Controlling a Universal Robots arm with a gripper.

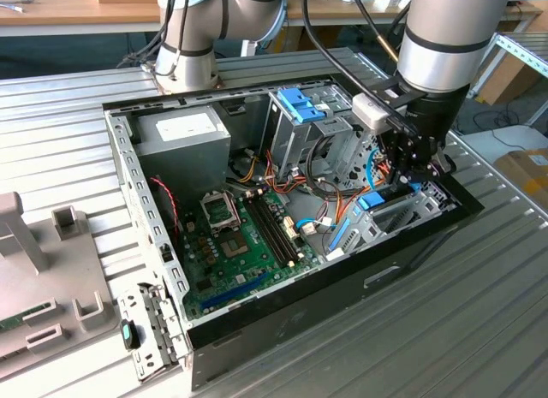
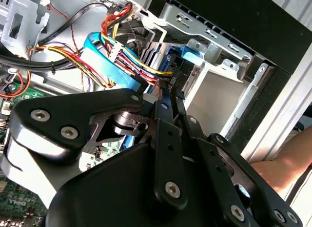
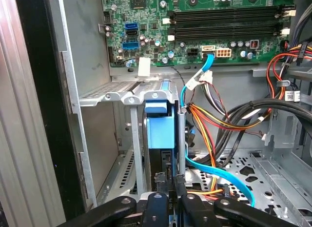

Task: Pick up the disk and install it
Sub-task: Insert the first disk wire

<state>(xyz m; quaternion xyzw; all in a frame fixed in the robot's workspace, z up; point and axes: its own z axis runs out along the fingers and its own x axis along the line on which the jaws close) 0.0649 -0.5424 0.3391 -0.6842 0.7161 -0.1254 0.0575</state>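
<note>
My gripper (image 3: 168,185) pinches the disk (image 3: 160,132) down inside the drive bay (image 3: 127,97); those cables (image 3: 214,117) alongside could snag it.

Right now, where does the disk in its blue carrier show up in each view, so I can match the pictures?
Exterior view: the disk is toward the exterior view's right, in the silver bay.
First wrist view: the disk stands on edge between the bay's rails.
Second wrist view: its blue carrier end shows at the bay's mouth.
Shared landmark: the silver bay.
</note>
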